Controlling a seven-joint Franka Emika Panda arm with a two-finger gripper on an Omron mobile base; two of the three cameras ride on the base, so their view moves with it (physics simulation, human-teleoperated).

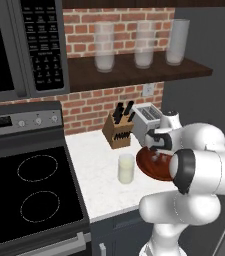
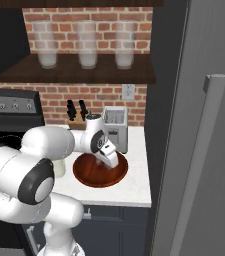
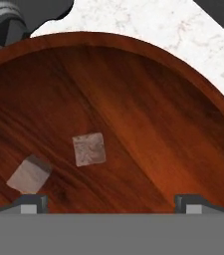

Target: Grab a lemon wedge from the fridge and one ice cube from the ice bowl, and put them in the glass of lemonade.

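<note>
While the arm is reaching over the white surface (image 2: 134,187), the end effector (image 3: 111,201) is hanging wide open just above the ice bowl (image 2: 86,177), holding nothing; both fingertips (image 3: 31,201) are showing at the bottom of the hand view w/ bare wood between them. Two pale ice cubes are lying inside the bowl: one cube (image 3: 89,149) near the middle, a 2nd cube (image 3: 29,175) off to its lower left, close to one fingertip. Neither is touching the tips. The glass of lemonade (image 1: 126,168) is standing upright on the surface just beside the bowl, on the stove side. A knife block (image 1: 118,131) & toaster (image 1: 145,119) are sitting at the brick wall behind. The fridge (image 2: 204,125) is standing right of the surface, door shut, long bar handle (image 2: 199,160) facing the camera. Three frosted glasses (image 2: 86,45) are lining the shelf above.
</note>
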